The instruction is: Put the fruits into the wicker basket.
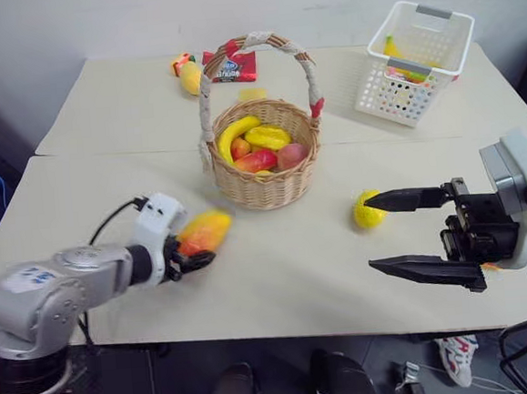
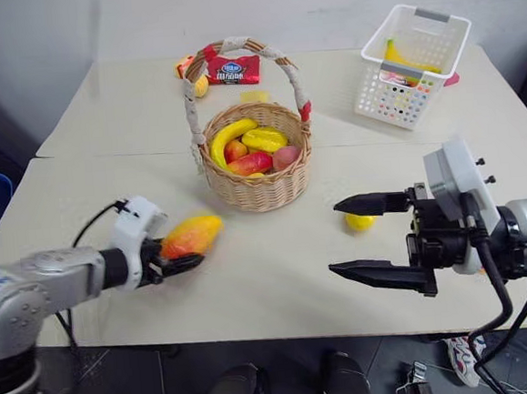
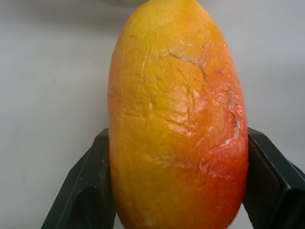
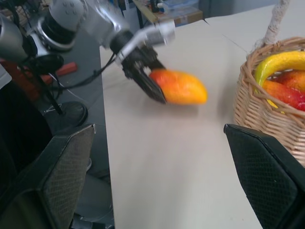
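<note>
The left claw pinches the mango, and the lemon sits on the worktop.

The left claw (image 1: 188,258) squeezes the mango (image 1: 204,231) by its thick end, with a black finger (image 3: 88,191) pressed on each side. The mango is just off the pale worktop (image 1: 279,278), at about 8 o'clock from the wicker basket (image 1: 266,174) and near it. The wicker basket stands in the middle of the worktop and already has a banana (image 1: 236,133) and other toy fruit inside. The lemon (image 1: 368,210) lies on the worktop at about 4 o'clock from the wicker basket. The right claw (image 1: 385,233) is spread wide with nothing in it, and its top fingertip is well above the worktop. A white basket (image 1: 417,62) stands at 2 o'clock from the wicker basket. A red snack packet (image 1: 232,67) lies at 12 o'clock behind it.
</note>
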Controlling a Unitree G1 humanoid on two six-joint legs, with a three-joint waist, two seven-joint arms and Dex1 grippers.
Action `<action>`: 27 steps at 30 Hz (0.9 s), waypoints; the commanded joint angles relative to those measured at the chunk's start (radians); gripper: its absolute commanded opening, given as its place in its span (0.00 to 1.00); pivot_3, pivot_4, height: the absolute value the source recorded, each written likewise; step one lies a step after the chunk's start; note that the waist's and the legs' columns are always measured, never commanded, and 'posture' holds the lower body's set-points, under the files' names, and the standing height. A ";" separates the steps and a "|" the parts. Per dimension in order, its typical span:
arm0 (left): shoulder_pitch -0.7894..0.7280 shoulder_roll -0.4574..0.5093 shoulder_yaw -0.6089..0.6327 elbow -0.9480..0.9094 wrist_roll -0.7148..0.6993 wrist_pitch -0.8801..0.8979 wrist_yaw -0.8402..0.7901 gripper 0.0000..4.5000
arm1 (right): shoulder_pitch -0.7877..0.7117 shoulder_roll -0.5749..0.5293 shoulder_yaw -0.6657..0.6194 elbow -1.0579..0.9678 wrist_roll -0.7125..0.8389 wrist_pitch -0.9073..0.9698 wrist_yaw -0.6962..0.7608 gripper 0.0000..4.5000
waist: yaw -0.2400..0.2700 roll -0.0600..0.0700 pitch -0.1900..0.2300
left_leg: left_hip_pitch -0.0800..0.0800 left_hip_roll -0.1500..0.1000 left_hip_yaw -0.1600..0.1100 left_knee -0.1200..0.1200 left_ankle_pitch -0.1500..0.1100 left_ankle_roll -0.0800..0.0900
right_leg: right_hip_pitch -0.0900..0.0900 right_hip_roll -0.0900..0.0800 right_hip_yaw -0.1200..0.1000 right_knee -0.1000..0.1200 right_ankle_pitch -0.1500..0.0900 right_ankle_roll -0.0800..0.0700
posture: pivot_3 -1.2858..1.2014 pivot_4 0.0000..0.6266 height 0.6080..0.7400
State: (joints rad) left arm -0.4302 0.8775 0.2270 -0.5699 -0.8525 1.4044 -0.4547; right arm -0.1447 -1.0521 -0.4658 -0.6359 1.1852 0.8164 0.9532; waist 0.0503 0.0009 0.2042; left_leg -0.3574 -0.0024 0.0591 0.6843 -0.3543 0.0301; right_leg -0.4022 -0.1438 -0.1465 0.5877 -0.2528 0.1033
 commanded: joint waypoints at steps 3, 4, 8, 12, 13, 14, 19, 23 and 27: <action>-0.217 0.060 0.001 0.123 -0.071 -0.122 -0.232 0.63 | 0.034 0.022 -0.036 -0.031 -0.037 -0.058 0.014 1.00 | 0.010 0.000 0.000 | 0.000 0.000 0.001 0.000 0.000 0.000 | 0.000 0.000 -0.001 0.000 0.000 0.000 | 0.52 0.24 1.00; -0.295 0.031 -0.043 0.173 -0.051 -0.109 -0.206 0.63 | 0.042 0.025 -0.036 -0.034 -0.044 -0.066 0.012 1.00 | 0.017 -0.001 0.000 | 0.000 -0.001 0.000 0.000 0.000 0.001 | 0.000 -0.001 -0.001 0.000 0.000 0.000 | 0.52 0.24 1.00; -0.539 -0.161 -0.211 0.408 0.124 -0.064 -0.008 0.63 | 0.069 0.041 -0.045 -0.052 -0.057 -0.085 0.001 1.00 | 0.029 -0.001 0.000 | 0.000 -0.002 0.002 0.000 0.001 0.003 | 0.001 -0.001 -0.002 0.001 0.002 0.003 | 0.52 0.24 1.00; -0.660 -0.321 -0.297 0.605 0.251 -0.129 0.067 0.63 | 0.097 0.061 -0.056 -0.076 -0.071 -0.103 -0.029 1.00 | 0.025 -0.003 0.001 | 0.000 -0.003 0.004 0.000 0.001 0.005 | 0.001 -0.001 -0.003 -0.001 0.003 0.005 | 0.52 0.24 1.00; -0.679 -0.349 -0.302 0.646 0.274 -0.143 0.076 0.63 | 0.105 0.064 -0.059 -0.082 -0.072 -0.107 -0.035 1.00 | 0.022 -0.003 0.001 | -0.001 -0.003 0.004 0.000 0.001 0.005 | 0.000 -0.001 -0.003 -0.001 0.003 0.005 | 0.52 0.24 1.00; -0.691 -0.369 -0.313 0.678 0.296 -0.168 0.073 0.63 | 0.110 0.068 -0.059 -0.087 -0.075 -0.110 -0.040 1.00 | 0.019 -0.003 0.001 | -0.003 -0.003 0.005 0.000 0.001 0.005 | -0.003 -0.001 -0.003 -0.001 0.003 0.005 | 0.52 0.24 1.00; -0.709 -0.429 -0.332 0.760 0.355 -0.254 0.031 0.85 | 0.140 0.090 -0.062 -0.111 -0.089 -0.125 -0.093 1.00 | 0.009 -0.003 0.001 | -0.013 -0.003 0.007 0.001 0.001 0.005 | -0.012 0.001 -0.005 -0.001 0.003 0.005 | 0.52 0.24 1.00; -0.669 -0.385 -0.309 0.674 0.332 -0.257 -0.054 1.00 | 0.154 0.106 -0.044 -0.085 -0.167 -0.137 -0.158 1.00 | 0.001 -0.003 0.001 | -0.012 -0.002 0.007 0.002 0.001 0.004 | -0.012 0.001 -0.005 0.000 0.003 0.005 | 0.52 0.24 1.00; -0.544 -0.286 -0.233 0.454 0.236 -0.359 -0.257 1.00 | 0.149 0.142 0.025 -0.034 -0.301 -0.137 -0.279 1.00 | -0.009 -0.003 0.001 | -0.011 -0.001 0.006 0.003 0.002 0.004 | -0.012 0.000 -0.002 0.003 0.003 0.005 | 0.52 0.24 1.00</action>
State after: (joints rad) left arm -0.9830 0.5652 -0.0527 -0.0070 -0.5695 1.1090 -0.6261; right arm 0.0095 -0.9233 -0.4504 -0.6730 0.9234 0.6953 0.7159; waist 0.0409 -0.0024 0.2053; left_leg -0.3677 -0.0034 0.0653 0.6873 -0.3525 0.0337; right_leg -0.4140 -0.1434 -0.1481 0.5908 -0.2498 0.1080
